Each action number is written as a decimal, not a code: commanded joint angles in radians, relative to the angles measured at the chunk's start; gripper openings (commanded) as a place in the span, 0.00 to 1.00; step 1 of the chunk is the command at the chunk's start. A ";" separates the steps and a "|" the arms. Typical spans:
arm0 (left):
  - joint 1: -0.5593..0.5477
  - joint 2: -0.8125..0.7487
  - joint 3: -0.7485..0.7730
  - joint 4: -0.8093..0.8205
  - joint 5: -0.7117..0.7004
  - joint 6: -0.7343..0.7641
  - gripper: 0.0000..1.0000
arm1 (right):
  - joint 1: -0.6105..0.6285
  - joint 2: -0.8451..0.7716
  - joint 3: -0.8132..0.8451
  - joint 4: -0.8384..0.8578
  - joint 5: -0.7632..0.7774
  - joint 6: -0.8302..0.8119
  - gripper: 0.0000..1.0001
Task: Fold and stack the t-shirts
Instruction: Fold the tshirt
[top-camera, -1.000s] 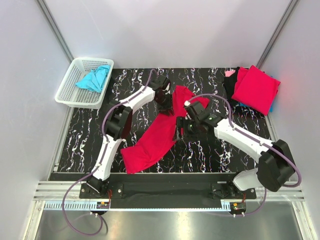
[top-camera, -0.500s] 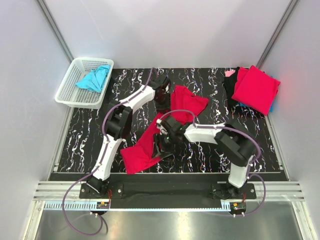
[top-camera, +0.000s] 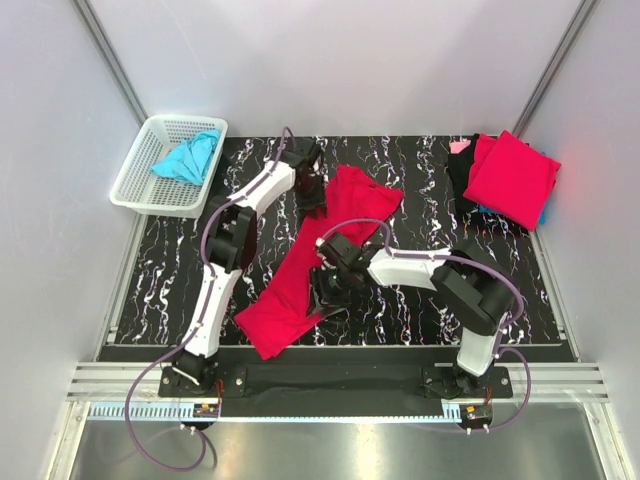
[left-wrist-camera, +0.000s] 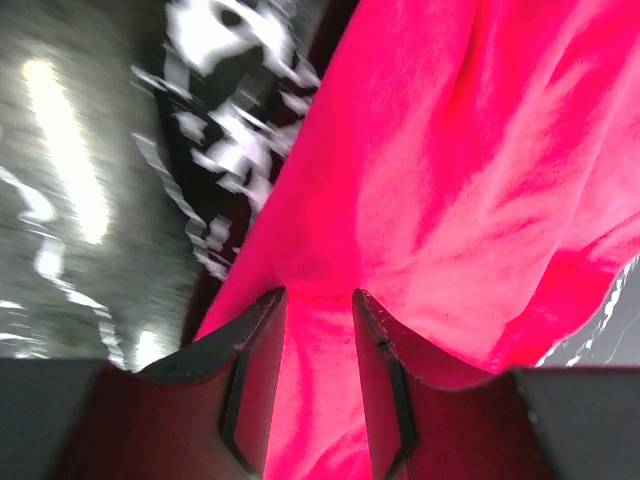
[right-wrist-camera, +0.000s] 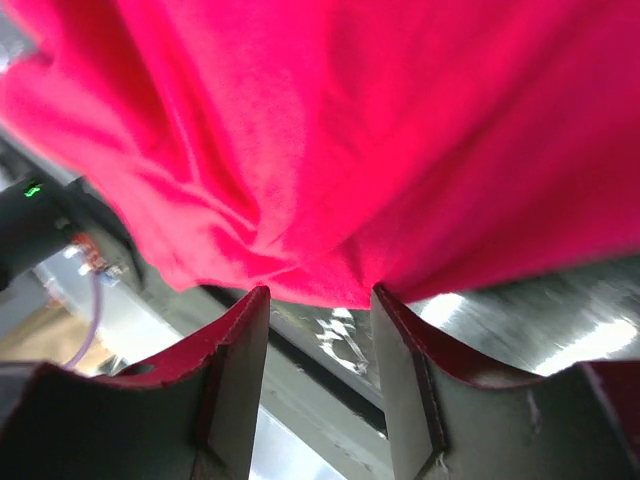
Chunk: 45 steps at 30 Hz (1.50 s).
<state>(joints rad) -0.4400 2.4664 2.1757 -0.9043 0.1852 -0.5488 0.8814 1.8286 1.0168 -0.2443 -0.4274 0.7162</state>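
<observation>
— Where is the shirt you're working?

— The red t-shirt (top-camera: 290, 290) lies as a long diagonal band across the middle of the marbled table (top-camera: 420, 160); one end is toward the far edge, the other toward my left arm's base.

— And your hold?

— My left gripper (top-camera: 312, 196) is at the far end, part open with red cloth lying loose under its fingers (left-wrist-camera: 250, 380); my right gripper (top-camera: 325, 292) sits on the band's right edge at mid-length, also part open, with creases running into its tips; I judge neither is gripping yet.

— Why those spots?

— Taking hold at opposite edges should let me pull the cloth taut and spread it flat before folding.

— What else?

— A folded red t-shirt (top-camera: 512, 180) tops the stack at the far right corner; a turquoise t-shirt (top-camera: 188, 158) waits in the white basket (top-camera: 135, 195), far left.
</observation>
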 joint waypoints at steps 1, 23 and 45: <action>0.058 0.055 0.064 -0.021 -0.072 0.001 0.40 | 0.007 -0.026 0.044 -0.266 0.191 -0.047 0.53; 0.173 0.056 0.093 0.054 -0.051 -0.077 0.37 | -0.044 -0.106 0.247 -0.486 0.376 -0.067 0.45; 0.169 -0.115 -0.043 0.219 0.204 0.049 0.40 | 0.044 0.245 0.385 -0.102 -0.112 -0.106 0.46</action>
<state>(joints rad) -0.2695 2.3707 2.1181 -0.7067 0.3305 -0.5377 0.9096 2.0712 1.3746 -0.4232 -0.4927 0.6083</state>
